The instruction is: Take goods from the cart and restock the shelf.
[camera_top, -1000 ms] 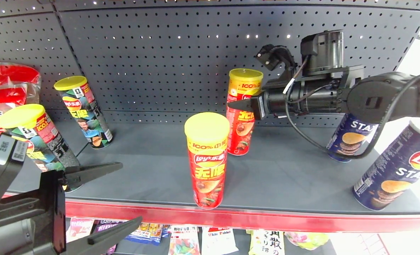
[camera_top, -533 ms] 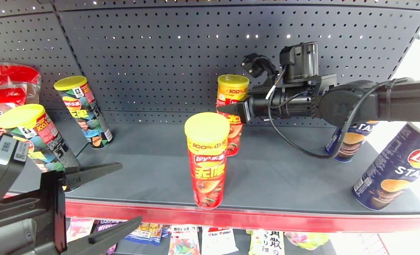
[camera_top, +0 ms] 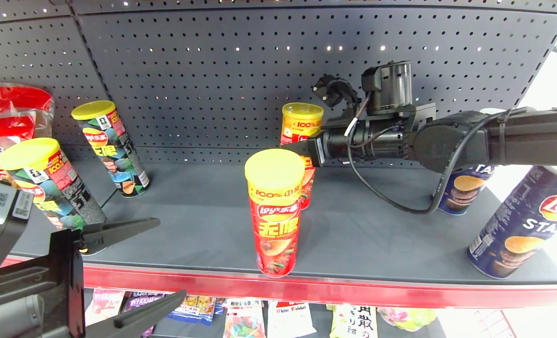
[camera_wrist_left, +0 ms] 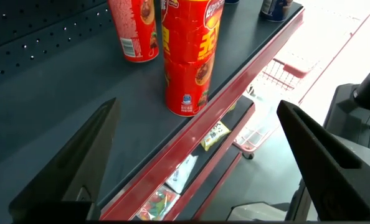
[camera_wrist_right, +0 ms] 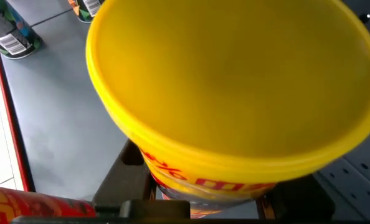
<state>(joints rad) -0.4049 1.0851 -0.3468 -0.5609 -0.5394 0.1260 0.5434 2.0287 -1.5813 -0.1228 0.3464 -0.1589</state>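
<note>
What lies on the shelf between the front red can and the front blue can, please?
Nothing: the head view shows bare shelf between the front red can and the front blue can.

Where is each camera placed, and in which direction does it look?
Head view: on the robot's head, facing forward at the shelf; left gripper low at left, right gripper gripping the rear red chip can.
Left wrist view: on the left wrist, looking past its open fingers at the front red chip can.
Right wrist view: on the right wrist, looking between its fingers down on the held can's yellow lid.
Shared: head and left wrist views both show the front red chip can.
</note>
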